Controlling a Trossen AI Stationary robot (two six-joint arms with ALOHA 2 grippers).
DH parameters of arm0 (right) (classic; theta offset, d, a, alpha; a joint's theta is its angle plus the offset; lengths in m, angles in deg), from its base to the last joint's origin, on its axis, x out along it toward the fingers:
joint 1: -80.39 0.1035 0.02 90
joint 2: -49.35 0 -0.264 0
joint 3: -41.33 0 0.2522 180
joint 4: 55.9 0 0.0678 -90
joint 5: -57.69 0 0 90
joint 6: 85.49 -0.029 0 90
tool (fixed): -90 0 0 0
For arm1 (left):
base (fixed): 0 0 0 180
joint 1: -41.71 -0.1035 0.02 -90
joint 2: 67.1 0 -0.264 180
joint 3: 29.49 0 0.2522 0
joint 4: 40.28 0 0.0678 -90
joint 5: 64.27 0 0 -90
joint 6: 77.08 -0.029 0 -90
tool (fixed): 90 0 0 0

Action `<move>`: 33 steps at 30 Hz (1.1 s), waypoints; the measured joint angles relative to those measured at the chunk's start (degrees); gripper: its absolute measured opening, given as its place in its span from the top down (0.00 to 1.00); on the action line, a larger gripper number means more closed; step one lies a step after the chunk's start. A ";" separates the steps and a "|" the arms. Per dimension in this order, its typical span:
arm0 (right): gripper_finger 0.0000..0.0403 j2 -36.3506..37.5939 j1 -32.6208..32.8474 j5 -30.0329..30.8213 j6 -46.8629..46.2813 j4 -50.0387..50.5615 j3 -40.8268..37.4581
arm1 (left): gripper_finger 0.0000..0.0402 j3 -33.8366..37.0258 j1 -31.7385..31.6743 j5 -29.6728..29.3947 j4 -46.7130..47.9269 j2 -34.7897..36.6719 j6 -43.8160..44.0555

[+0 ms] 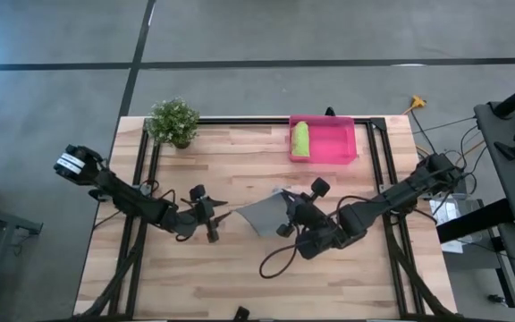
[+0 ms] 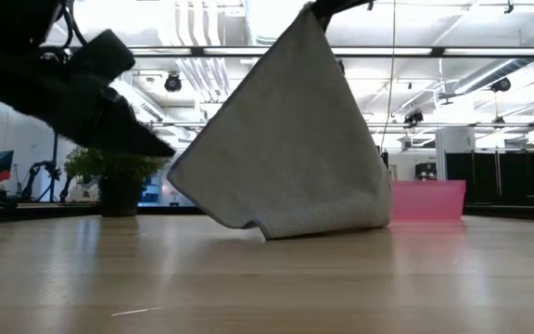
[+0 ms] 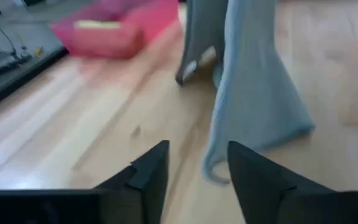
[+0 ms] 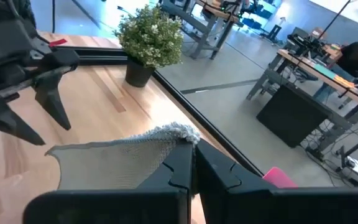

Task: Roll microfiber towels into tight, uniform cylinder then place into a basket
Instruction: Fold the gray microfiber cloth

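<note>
Grey towel [image 1: 262,213] hangs at table centre from the right gripper [image 4: 191,163], clamped shut on its upper corner, lower edge touching the wood. Left gripper [image 1: 213,220], jaws parted and empty, sits just beside it at 9 o'clock, nearer the free corner.

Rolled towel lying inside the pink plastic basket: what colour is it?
Lime green, clearest in the high view.

Two dark jointed arms, black cables looping, left arm [image 1: 105,183] white-labelled at its base
</note>
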 joint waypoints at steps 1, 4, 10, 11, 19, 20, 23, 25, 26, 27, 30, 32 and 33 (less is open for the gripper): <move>0.98 0.00 0.18 0.00 0.00 0.00 0.00 | 0.66 0.00 -0.01 1.01 0.77 -0.02 0.09; 0.98 0.00 0.65 0.00 0.00 0.00 -0.02 | 0.71 0.02 -0.03 3.28 0.02 0.04 0.33; 0.98 0.00 1.03 0.00 -0.02 0.00 -0.07 | 0.67 -0.48 -0.14 7.73 -0.47 1.12 0.47; 0.98 0.00 1.03 0.00 -0.02 0.02 -0.11 | 0.65 -0.48 -0.16 8.30 -0.63 1.19 1.07; 0.98 0.00 1.03 0.02 -0.02 0.00 -0.11 | 0.47 -0.57 -0.76 9.20 -1.00 -1.14 3.49; 0.98 0.00 1.03 0.02 -0.02 -0.02 -0.11 | 0.46 -0.67 -0.88 9.06 -0.95 -1.71 3.49; 0.98 0.00 0.98 0.02 -0.02 -0.10 -0.11 | 0.43 -1.19 -1.63 6.12 -0.90 -4.27 2.96; 0.98 0.00 0.98 0.02 -0.02 -0.11 -0.11 | 0.43 -1.44 -1.99 5.06 -1.24 -5.77 1.71; 0.98 0.00 0.99 0.02 -0.02 -0.11 -0.11 | 0.43 -1.54 -2.15 4.77 -2.17 -6.50 1.35; 0.98 0.00 1.01 0.02 0.00 -0.11 -0.11 | 0.43 -1.57 -2.30 4.70 -3.49 -7.19 0.92; 0.98 0.00 1.00 0.04 0.22 -0.05 -0.11 | 0.43 -2.00 -2.71 4.57 -7.06 -8.61 -1.21; 0.98 0.00 0.98 0.03 0.24 0.15 -0.11 | 0.45 -2.56 -3.03 4.57 -7.08 -9.26 -1.71; 0.98 0.00 1.00 0.02 0.26 0.26 -0.11 | 0.47 -2.86 -3.13 4.59 -6.77 -9.56 -1.71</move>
